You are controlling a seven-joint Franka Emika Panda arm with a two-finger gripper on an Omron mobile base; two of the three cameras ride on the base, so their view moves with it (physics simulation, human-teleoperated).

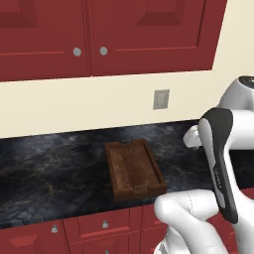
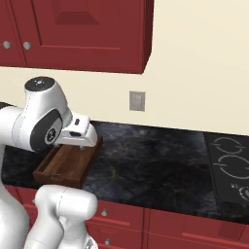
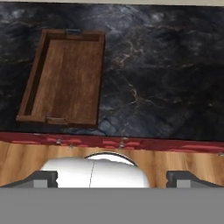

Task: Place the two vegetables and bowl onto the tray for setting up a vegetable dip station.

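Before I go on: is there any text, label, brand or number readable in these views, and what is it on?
None is readable.
Robot forearm: a small dark marking on the black strip, too small and blurred to read.
Wooden tray, black marble counter, red cabinets and wall outlet plate: no lettering.
Cooktop: just ring outlines, no words.

The tray (image 1: 134,168) is seen as dark, matt slatted wood with small metal handles. The counter (image 1: 54,168) appears as glossy black veined stone; the cabinets (image 1: 99,34) look smoothly painted red.
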